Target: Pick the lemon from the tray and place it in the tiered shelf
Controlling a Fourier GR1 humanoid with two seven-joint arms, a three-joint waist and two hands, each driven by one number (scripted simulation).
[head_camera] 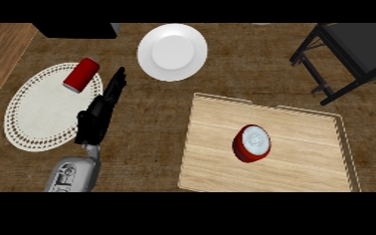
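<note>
A wooden tray (220, 154) lies at the lower right of the counter. On it sits a round red thing with a whitish top (252, 143); no yellow lemon shows anywhere. The black tiered shelf (341, 55) stands at the upper right, partly cut off by the view's edge. My left hand (92, 122) is over the counter to the left of the tray. Its fingers (114, 87) are straight, point away from me and hold nothing. It is apart from the tray and from the red thing. My right hand does not show.
A white plate (172, 52) lies at the back centre. A white lace mat (44, 109) at the left carries a red can (81, 74) on its side, close to my left fingertips. A dark block (73, 30) sits at the back left.
</note>
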